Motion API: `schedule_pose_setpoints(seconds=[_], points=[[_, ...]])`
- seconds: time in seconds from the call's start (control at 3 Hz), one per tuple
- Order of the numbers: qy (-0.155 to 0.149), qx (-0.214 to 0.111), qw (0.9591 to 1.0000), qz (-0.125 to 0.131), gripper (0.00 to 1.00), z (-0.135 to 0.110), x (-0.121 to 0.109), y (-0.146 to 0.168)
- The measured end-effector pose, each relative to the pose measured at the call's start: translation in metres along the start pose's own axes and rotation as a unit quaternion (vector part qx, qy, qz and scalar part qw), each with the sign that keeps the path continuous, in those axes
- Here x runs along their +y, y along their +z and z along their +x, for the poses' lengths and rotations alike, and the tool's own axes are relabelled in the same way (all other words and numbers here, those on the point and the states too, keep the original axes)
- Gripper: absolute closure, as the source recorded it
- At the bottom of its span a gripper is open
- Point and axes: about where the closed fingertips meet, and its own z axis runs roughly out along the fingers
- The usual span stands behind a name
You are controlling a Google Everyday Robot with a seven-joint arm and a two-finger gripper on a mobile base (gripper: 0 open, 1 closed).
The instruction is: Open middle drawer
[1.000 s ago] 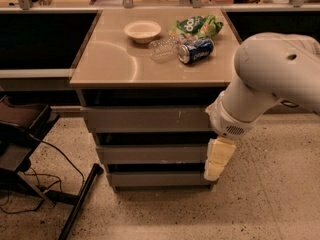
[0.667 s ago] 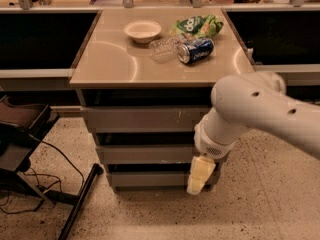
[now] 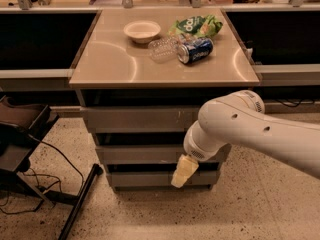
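- The bulky white robot arm [image 3: 250, 129] is seen nearest, reaching in from the right across the cabinet's right side.
- The pale cream claw [image 3: 184, 171] is hung from its wrist and angled down and left, in front of the dark gap below the middle drawer. How far it is parted cannot be told, and nothing is seen to be held.
- The wide, plain grey middle drawer [image 3: 140, 154] is found shut, between the narrow grey bottom front [image 3: 145, 180] and the larger scratched grey top front [image 3: 135, 119].
- No handle is offered, so the edge could be missed. With the claw this low, the bottom front might be hooked instead.
- Should the pull be jerked, the tan surface [image 3: 110, 59] could be shaken and the blue drinks can [image 3: 195, 50], lying on its side, set rolling.
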Motion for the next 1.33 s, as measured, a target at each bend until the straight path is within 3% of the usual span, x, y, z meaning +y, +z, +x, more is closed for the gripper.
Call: schedule_pose_setpoints(seconds=[0.33, 0.67, 1.0, 1.33], points=[[0.000, 0.000, 1.0000, 0.000, 0.00, 0.000, 0.000, 0.000], [0.005, 0.002, 0.9999, 0.013, 0.00, 0.000, 0.004, 0.025], [0.023, 0.003, 0.9982, 0.056, 0.00, -0.003, -0.018, 0.108], [0.036, 0.005, 0.9973, 0.063, 0.00, -0.002, -0.021, 0.108]])
